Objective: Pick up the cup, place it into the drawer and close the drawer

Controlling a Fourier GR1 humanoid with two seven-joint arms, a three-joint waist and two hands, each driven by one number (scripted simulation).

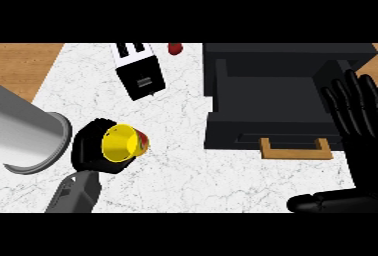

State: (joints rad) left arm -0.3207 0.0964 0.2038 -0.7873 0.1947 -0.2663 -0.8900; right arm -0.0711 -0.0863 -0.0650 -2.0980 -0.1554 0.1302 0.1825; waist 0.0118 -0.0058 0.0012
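Cup (122, 143): yellow, tilted somewhat, mouth facing the view, cradled in left hand (92, 145) whose fingers curl round it, over the marble counter (184, 170). Drawer (269, 107) stands open, well to the right. Right hand (354, 120) beside drawer, fingers straight, holding nothing.

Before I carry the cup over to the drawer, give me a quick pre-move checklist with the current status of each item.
1. Cup held: ok, left robot hand is curled round it, opening tilted toward the camera.
2. Drawer open enough to take the cup: ok, it stands pulled out, inside dark.
3. Drawer contents: cannot tell, interior too dark.
4. Path across the counter between cup and drawer: ok, nothing lies there.
5. Right robot hand out of the way: not ok, open and raised beside the drawer's right front, near the handle.
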